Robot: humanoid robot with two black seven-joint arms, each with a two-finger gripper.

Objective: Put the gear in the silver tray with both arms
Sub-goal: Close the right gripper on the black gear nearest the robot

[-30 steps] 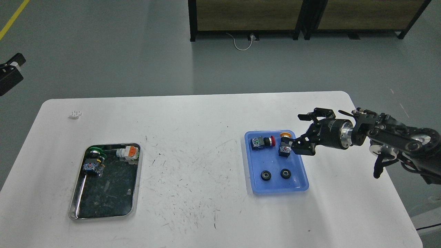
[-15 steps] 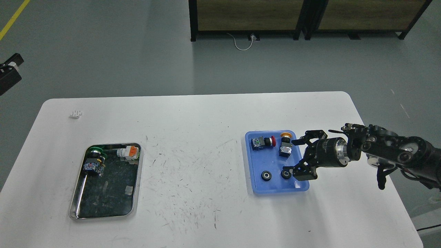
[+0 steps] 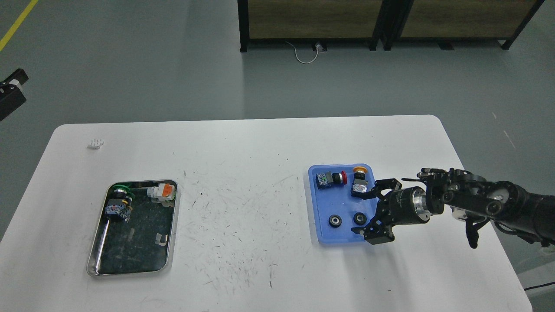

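Observation:
Two small black gears [image 3: 334, 221] [image 3: 359, 218] lie in the near part of a blue plastic tray [image 3: 338, 203] at the right. My right gripper [image 3: 369, 211] is open and low over that tray's right near corner. Its fingers stand apart on the far and near sides of the right-hand gear, and I cannot tell if they touch it. The silver tray [image 3: 132, 272] sits at the left with a green-capped switch [image 3: 118, 203] and an orange-and-white part [image 3: 161, 191] at its far end. Only a black piece of my left arm [image 3: 9, 93] shows at the left edge, off the table.
A red-button switch [image 3: 329, 179] and a yellow-button switch [image 3: 359, 183] lie at the far end of the blue tray. A small white piece [image 3: 95, 144] lies at the table's far left. The scratched white table [image 3: 243, 208] spans between the trays.
My right gripper has moved down and toward me, from beside the yellow-button switch to the blue tray's near right corner by the right-hand gear. It stays open.

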